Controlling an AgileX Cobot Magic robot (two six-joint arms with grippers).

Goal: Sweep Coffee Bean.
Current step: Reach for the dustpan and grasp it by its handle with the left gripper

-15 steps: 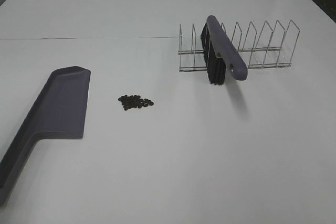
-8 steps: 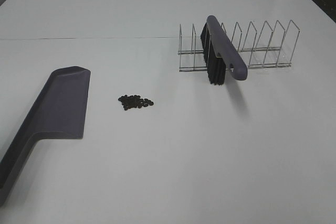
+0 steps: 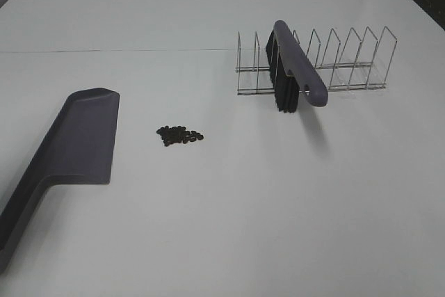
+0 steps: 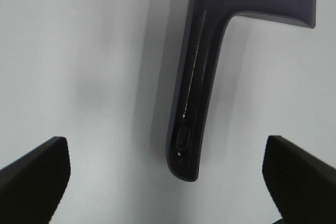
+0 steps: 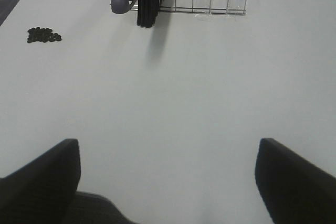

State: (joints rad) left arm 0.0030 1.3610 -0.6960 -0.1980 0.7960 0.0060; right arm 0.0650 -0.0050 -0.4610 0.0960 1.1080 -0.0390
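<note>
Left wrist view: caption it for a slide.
Open left gripper lined up with the dustpan handle on the white table.

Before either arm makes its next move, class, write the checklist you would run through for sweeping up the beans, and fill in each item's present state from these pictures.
1. Left gripper open: ok, its jaws stand wide apart with nothing in them.
2. Left gripper lined up with the purple-grey plastic dustpan: ok, the handle's end lies between the fingers, untouched.
3. Right gripper open and free: ok.
4. Purple-grey brush with black bristles within reach: ok, it stands in the silver wire rack with its handle sticking out.
5. Dark brown coffee beans gathered: ok, one small pile on the white table between dustpan and rack.
6. Dustpan mouth facing the beans: cannot tell.
</note>
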